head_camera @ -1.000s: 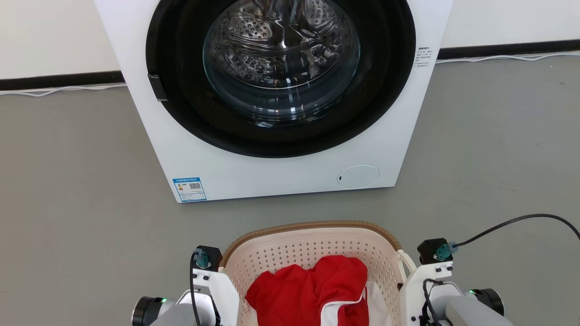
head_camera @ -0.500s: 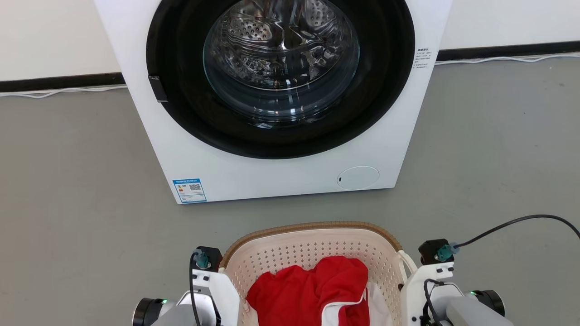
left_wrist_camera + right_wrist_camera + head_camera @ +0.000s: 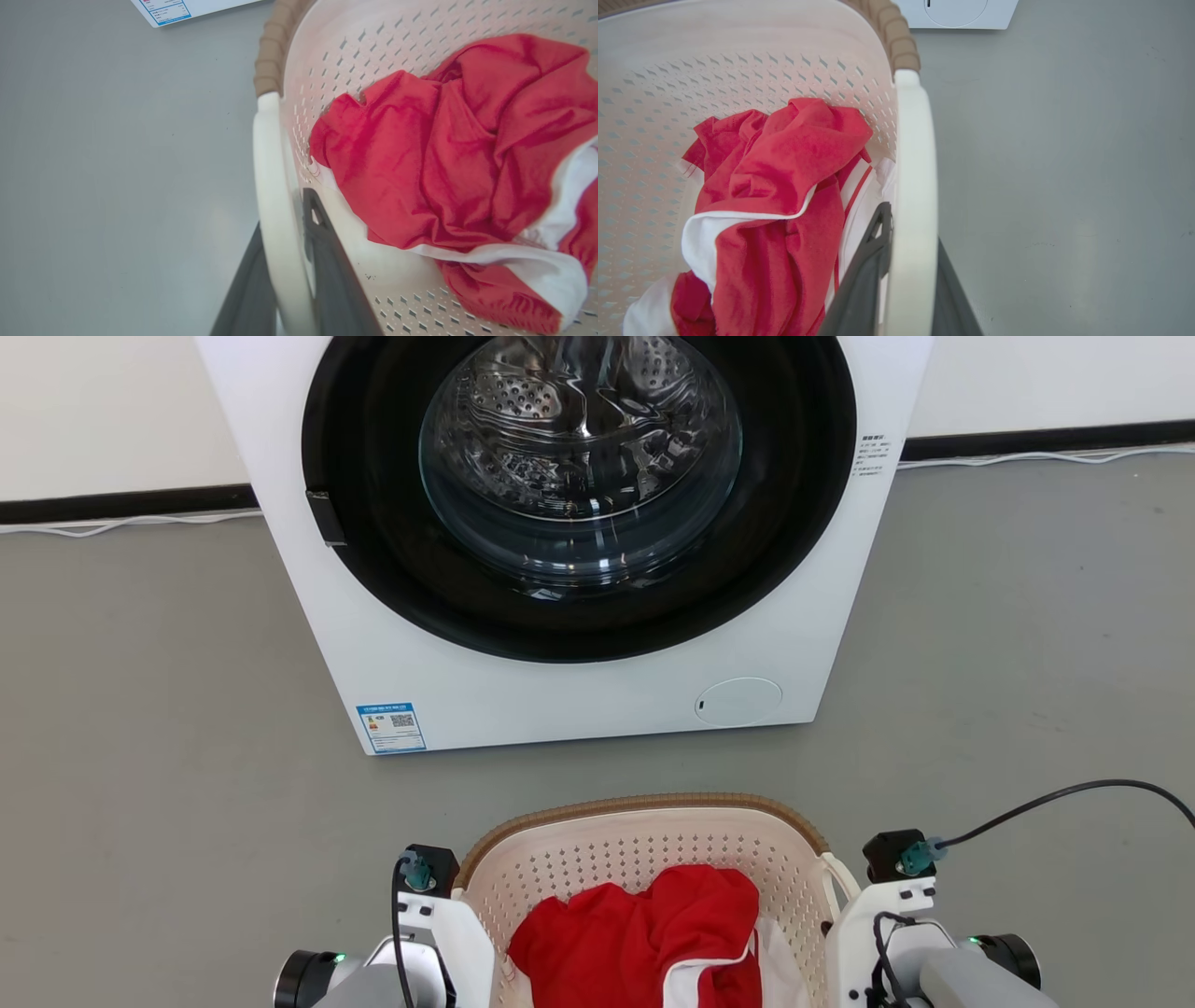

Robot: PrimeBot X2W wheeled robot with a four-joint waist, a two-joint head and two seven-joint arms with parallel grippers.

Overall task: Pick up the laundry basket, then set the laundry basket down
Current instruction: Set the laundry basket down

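Hardly any change from a second ago: everything at the same spots in the head view, save a hair's drift of the whole picture.

Far left of the head view: bare grey floor (image 3: 140, 709).

Lower left: left gripper (image 3: 285, 217). In the left wrist view, grips the left loop handle (image 3: 273, 177), white plastic, between two long dark fingers (image 3: 331, 270) drawn narrow, one outside the loop, one inside along a perforated wall.

Bottom centre of the head view: cream-white perforated plastic laundry basket (image 3: 644, 799), rounded-rectangular, brown woven-look rim, owner of that handle and its twin. Lies apart from the machine above it in the frame, a strip of floor between. Cannot tell whether resting on the floor or raised off it. Holds a crumpled red cloth garment (image 3: 644, 924) with white trim.

Upper centre: big white front-loading washing machine (image 3: 560, 700), with round black-ringed glass door (image 3: 579, 448). Small blue label (image 3: 392, 727) at the lower left of its front, round white cover (image 3: 738, 700) at the lower right.

Lower right: right gripper (image 3: 911, 228), likewise clamped narrow on the right loop handle (image 3: 915, 154), one dark finger inside the basket just beside the garment's white part, the other outside over the floor. From that wrist off the right edge of the head view: thin black cable (image 3: 1055, 795), arching.
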